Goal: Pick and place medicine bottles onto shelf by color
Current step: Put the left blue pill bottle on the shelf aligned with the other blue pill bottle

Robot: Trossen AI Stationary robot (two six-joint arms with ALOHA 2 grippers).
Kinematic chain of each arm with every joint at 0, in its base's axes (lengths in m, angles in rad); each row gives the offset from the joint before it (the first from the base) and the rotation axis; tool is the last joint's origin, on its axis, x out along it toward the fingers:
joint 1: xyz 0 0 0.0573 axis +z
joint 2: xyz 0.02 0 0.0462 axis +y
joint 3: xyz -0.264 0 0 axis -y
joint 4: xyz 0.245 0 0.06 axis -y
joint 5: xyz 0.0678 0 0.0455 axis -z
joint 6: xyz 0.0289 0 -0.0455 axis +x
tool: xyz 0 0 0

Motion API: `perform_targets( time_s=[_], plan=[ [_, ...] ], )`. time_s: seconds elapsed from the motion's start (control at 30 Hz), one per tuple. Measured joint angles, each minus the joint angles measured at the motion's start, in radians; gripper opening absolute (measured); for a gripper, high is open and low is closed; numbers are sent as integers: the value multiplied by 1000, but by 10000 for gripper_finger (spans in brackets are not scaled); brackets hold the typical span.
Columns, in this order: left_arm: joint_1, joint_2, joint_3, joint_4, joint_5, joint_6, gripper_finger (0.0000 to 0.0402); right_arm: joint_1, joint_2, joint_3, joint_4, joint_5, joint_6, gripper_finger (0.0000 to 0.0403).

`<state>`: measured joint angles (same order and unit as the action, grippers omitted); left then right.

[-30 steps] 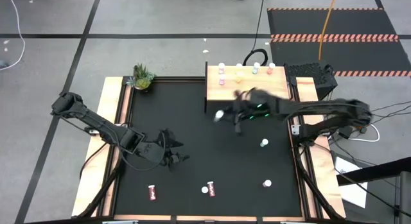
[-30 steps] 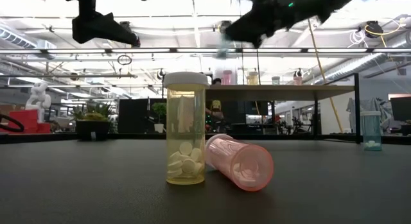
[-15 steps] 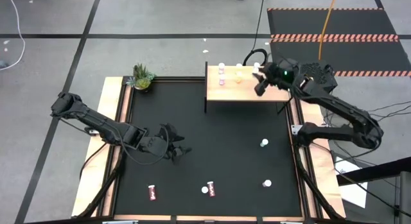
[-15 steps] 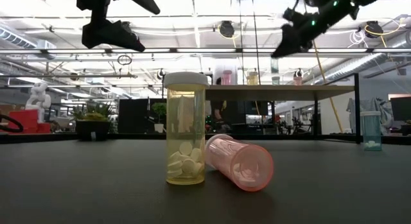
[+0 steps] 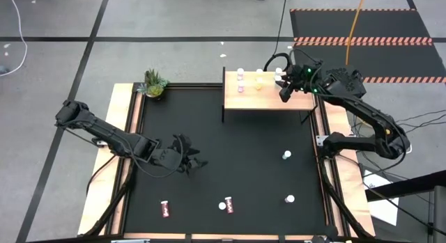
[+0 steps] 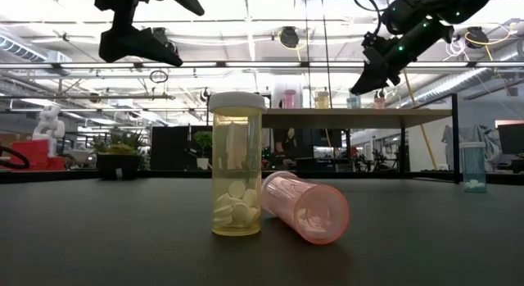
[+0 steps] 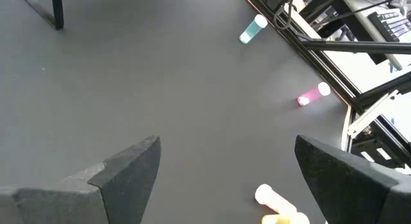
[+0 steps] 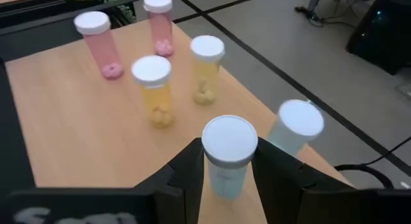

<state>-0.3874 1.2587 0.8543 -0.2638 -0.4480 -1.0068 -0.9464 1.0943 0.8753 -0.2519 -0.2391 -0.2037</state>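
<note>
Right pincer (image 5: 284, 90) shifted slightly since half second ago, settling over right part of shelf (image 5: 268, 99), clenched on pale teal bottle (image 8: 228, 156) with white cap. Near to far in right wrist view: held bottle, second teal bottle (image 8: 295, 128) just beside it, two yellow bottles (image 8: 153, 89), two pink bottles (image 8: 97, 43) at far end. Left pincer (image 5: 189, 161) released, fingers spread, hovering over left-centre of black table (image 5: 230, 159). Loose bottles lie on table: upright yellow bottle (image 6: 237, 164), tipped pink bottle (image 6: 305, 206) touching it.
</note>
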Motion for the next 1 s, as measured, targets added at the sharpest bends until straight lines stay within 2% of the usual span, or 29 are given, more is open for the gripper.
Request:
perform_targets(
  time_s=[0.17,0.4,0.5,0.67,1.0],
  plan=[
    [1,0,0,0,0,9,358,-13,0,-1,-41,1,7,114],
    [6,0,0,-1,-27,48,358,-13,0,-59,60,-5,35,114],
    [8,0,0,-1,-28,43,358,-13,0,-80,104,-50,63,114],
    [7,0,0,-1,-27,31,358,-13,-1,-82,107,-49,69,116],
    [6,0,0,-1,-24,25,358,-21,-9,-82,111,-23,72,163]
  ],
)
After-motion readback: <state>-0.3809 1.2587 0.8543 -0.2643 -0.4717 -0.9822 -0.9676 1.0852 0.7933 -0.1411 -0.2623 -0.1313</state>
